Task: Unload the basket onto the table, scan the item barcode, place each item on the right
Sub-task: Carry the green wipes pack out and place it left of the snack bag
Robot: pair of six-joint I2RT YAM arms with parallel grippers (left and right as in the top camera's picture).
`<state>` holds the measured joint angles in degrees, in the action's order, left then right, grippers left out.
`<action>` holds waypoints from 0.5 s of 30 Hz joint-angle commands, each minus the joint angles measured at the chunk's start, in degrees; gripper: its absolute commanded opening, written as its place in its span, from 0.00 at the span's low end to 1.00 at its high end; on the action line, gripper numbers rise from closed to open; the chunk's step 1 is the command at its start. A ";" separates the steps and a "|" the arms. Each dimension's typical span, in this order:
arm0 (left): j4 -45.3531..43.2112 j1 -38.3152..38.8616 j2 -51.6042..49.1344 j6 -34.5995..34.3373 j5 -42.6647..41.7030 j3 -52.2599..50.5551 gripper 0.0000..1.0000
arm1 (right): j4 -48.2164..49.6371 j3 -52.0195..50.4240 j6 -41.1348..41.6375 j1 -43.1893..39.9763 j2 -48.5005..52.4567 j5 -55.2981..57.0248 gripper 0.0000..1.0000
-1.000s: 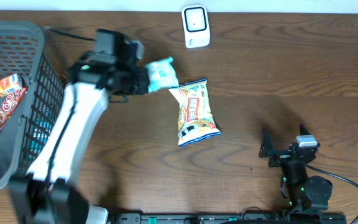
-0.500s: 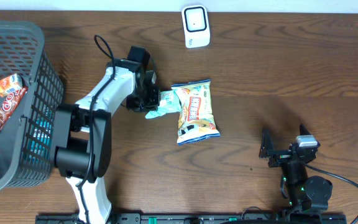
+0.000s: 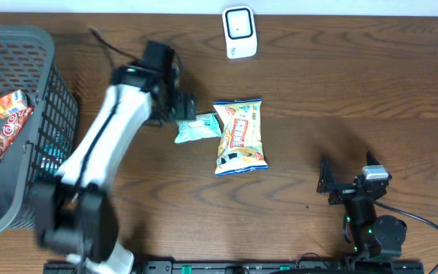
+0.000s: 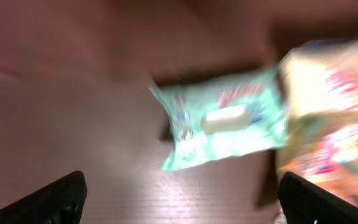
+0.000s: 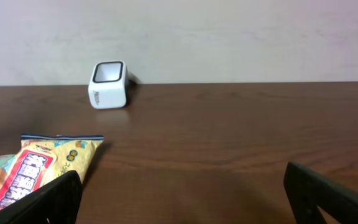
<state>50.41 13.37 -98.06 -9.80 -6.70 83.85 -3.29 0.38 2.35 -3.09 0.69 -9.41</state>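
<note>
Left arm (image 3: 97, 160) is stretched way out, running on a diagonal from the near-left corner toward the middle, white link facing up. The wrist is bent over at the far end, so my left gripper (image 3: 182, 114) points down. On the left wrist cam it's blurry, but the two dark fingers (image 4: 61, 199) sit in the bottom corners, spread wide.

Right arm (image 3: 371, 228) is tucked up compact at the near right. My right gripper (image 3: 325, 185) is raised and level, aimed left, jaws wide too. On its own cam the fingers (image 5: 55, 199) barely poke in at each bottom corner.
</note>
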 commanded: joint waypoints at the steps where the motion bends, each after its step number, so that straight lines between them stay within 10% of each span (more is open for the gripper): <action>1: -2.34 -1.66 9.97 3.63 10.60 4.72 0.98 | -0.26 -0.04 0.37 0.04 -0.37 0.04 0.99; 6: -11.65 -6.73 21.11 0.17 22.88 5.16 0.98 | -0.24 -0.04 0.37 0.04 -0.35 0.04 0.99; 15: -9.05 -32.79 26.10 -30.99 25.40 5.16 0.98 | -0.24 -0.04 0.37 0.04 -0.35 0.04 0.99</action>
<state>39.07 -12.36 -70.22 -25.23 16.38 89.21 -3.29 0.38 2.35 -3.09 0.69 -9.39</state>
